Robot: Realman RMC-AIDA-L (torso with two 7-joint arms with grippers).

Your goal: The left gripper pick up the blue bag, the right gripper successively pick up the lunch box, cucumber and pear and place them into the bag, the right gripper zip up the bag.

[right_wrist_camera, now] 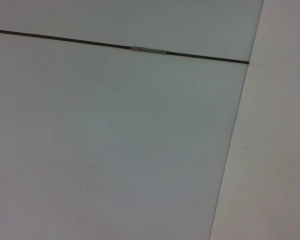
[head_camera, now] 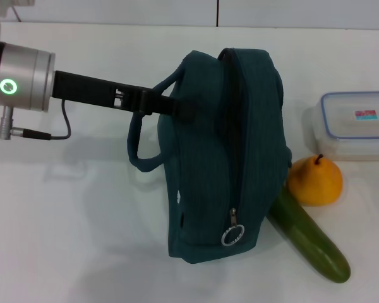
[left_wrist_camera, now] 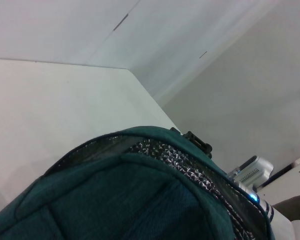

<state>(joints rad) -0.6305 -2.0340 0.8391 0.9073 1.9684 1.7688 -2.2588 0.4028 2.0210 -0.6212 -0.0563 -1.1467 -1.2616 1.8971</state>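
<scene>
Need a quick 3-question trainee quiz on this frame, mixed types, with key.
1. True or false: the lunch box is already inside the blue bag.
2. Which item touches the cucumber? A) pear B) lunch box C) left claw
3. Fill in: the left claw grips the bag by its ____.

Key:
1. False; it sits on the table, right of the bag.
2. A.
3. Side fabric. The right claw is out of view.

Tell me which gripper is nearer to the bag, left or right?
Left. The left gripper grips the side fabric of the bag. The right gripper is out of the head view, away from it.
</scene>
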